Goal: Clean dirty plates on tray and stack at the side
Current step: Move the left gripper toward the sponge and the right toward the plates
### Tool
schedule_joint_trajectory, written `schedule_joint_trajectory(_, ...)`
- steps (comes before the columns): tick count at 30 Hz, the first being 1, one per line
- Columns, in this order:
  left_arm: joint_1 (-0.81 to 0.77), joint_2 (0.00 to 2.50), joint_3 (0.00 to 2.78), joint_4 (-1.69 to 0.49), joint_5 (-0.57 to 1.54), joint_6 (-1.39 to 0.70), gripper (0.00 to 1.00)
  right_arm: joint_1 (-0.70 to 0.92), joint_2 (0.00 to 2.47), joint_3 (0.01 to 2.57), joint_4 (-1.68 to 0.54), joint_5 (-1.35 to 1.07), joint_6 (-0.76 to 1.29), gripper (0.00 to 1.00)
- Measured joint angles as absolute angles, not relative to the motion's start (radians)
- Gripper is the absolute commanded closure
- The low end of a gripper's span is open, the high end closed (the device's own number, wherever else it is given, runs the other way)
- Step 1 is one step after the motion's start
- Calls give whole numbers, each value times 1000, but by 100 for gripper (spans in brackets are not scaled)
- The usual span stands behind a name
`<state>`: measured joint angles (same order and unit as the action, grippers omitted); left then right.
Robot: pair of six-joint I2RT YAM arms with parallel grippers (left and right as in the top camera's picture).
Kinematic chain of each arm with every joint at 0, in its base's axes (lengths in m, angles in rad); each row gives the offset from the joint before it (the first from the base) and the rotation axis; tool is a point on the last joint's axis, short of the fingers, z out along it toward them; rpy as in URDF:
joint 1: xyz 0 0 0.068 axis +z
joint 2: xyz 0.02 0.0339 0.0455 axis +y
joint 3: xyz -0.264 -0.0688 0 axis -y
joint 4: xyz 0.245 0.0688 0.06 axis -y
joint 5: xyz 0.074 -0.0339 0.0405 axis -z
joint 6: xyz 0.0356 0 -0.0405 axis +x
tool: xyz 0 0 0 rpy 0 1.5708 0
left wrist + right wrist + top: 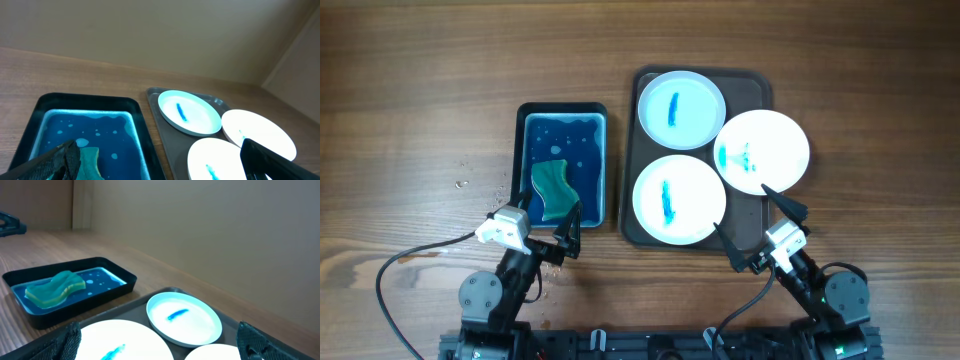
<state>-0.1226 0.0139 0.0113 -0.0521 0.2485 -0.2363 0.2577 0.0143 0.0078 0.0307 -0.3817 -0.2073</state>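
Three white plates lie on the dark brown tray (632, 150), each with a blue smear: one at the back (680, 108), one at the front left (678, 199), and one at the right (763, 151) overhanging the tray's right rim. My left gripper (548, 222) is open and empty over the near end of the black tray. My right gripper (757, 225) is open and empty at the brown tray's near right corner. The left wrist view shows the left gripper (165, 167) open and the plates (190, 111). The right wrist view shows the right gripper (162, 349) open above the plates (184, 317).
A smaller black tray of blue liquid (518, 150) stands left of the brown tray, with a green sponge (552, 190) at its near end. Water drops (460, 183) lie on the wooden table to its left. Cables run along the front edge.
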Motion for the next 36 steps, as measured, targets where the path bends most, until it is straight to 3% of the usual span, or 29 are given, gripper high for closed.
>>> schedule_joint_trajectory(36,-123,14,11,-52,249,-236,0,258,14,8,31,-380,-230,0)
